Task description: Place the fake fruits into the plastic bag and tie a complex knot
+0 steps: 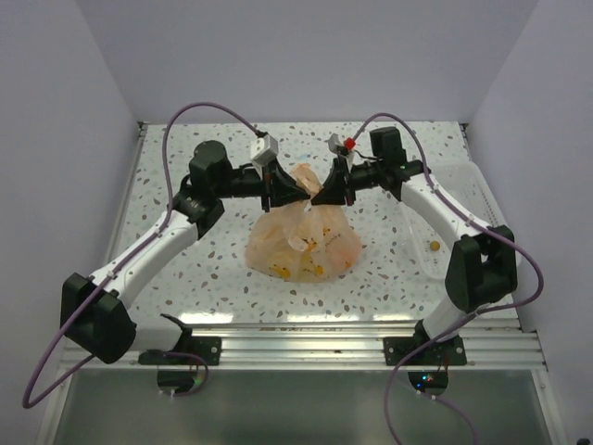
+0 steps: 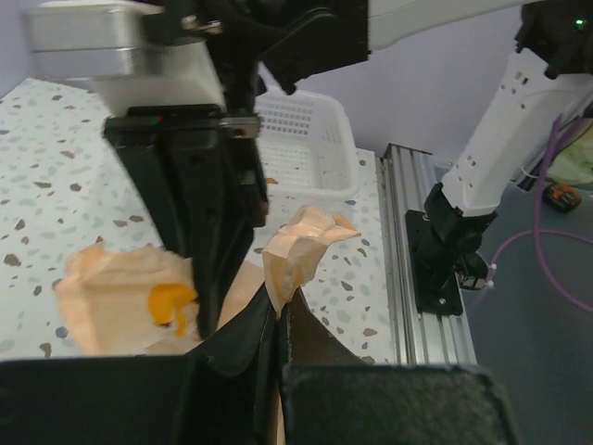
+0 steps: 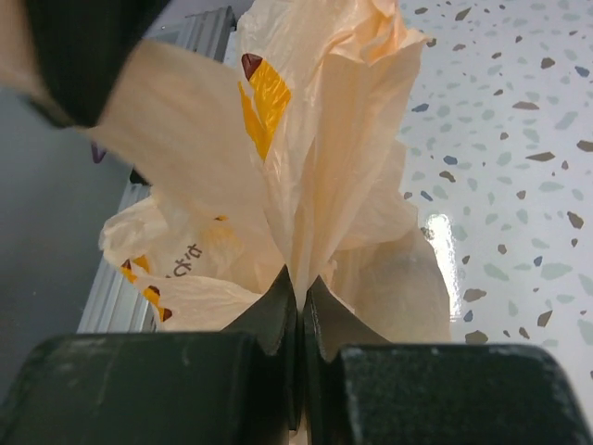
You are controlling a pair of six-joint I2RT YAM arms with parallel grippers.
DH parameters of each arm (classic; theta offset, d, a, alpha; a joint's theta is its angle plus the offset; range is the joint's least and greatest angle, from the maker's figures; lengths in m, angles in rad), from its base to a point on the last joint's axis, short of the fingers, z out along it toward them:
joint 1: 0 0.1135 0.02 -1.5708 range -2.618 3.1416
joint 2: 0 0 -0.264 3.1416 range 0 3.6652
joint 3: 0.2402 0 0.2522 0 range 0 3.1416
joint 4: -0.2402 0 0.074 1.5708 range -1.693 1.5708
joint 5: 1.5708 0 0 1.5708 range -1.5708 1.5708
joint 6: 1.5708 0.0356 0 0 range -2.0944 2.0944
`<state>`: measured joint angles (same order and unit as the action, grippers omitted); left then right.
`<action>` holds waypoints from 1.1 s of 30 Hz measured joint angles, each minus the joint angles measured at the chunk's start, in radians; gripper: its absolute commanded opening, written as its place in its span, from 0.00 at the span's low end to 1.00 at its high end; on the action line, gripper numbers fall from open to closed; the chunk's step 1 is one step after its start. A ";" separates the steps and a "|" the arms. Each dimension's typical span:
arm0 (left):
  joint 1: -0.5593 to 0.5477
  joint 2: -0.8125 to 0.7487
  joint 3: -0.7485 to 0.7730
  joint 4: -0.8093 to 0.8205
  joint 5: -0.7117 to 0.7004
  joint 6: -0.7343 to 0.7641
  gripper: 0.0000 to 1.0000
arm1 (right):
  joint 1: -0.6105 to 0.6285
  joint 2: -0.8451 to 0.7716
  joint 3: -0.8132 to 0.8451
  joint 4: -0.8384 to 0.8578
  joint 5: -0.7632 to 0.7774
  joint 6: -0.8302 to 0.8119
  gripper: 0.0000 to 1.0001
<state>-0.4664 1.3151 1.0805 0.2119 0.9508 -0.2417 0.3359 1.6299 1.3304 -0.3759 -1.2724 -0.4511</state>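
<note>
The peach-orange plastic bag (image 1: 306,239) sits bulging in the middle of the table, its top gathered upward. Yellow shapes (image 1: 313,270) low inside it look like the fake fruits, blurred by the film. My left gripper (image 1: 293,189) is shut on a bunched strip of the bag's top (image 2: 298,248), pinched right at the fingertips (image 2: 281,311). Facing it, my right gripper (image 1: 326,193) is shut on another fold of the bag (image 3: 329,167), its jaws pressed together around the film (image 3: 301,295). The two grippers almost touch above the bag. No knot shows in any view.
A white plastic tray (image 1: 460,190) lies at the right by the right arm, with a small orange piece (image 1: 433,246) in it. An aluminium rail (image 1: 306,345) runs along the near table edge. White walls close in the table on three sides.
</note>
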 measured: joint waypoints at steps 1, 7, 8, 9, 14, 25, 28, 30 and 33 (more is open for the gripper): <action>-0.017 0.006 0.013 -0.008 0.011 0.021 0.00 | 0.000 0.009 0.003 0.004 0.006 0.017 0.00; -0.082 0.029 0.037 -0.018 0.047 0.081 0.00 | 0.000 0.033 0.054 -0.006 0.029 0.055 0.02; -0.087 0.036 0.039 -0.018 0.045 0.081 0.00 | 0.002 0.032 0.058 -0.010 0.026 0.049 0.04; -0.090 0.045 0.043 -0.018 0.040 0.080 0.00 | 0.003 0.031 0.059 -0.015 0.025 0.042 0.05; -0.090 0.114 0.093 -0.018 -0.027 0.069 0.00 | 0.013 0.025 0.062 -0.123 0.022 -0.082 0.16; -0.090 0.145 0.126 -0.027 -0.108 0.070 0.00 | 0.017 0.011 0.097 -0.409 -0.009 -0.381 0.56; -0.090 0.146 0.128 -0.030 -0.111 0.070 0.00 | 0.017 0.011 0.106 -0.430 -0.029 -0.397 0.59; -0.090 0.148 0.128 -0.034 -0.111 0.070 0.00 | 0.017 0.011 0.113 -0.431 -0.037 -0.393 0.59; -0.091 0.154 0.128 -0.035 -0.112 0.070 0.00 | 0.017 0.011 0.115 -0.410 -0.056 -0.352 0.62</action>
<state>-0.5571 1.4696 1.2083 0.1768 0.8387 -0.1719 0.3531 1.6405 1.4456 -0.7860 -1.3285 -0.8036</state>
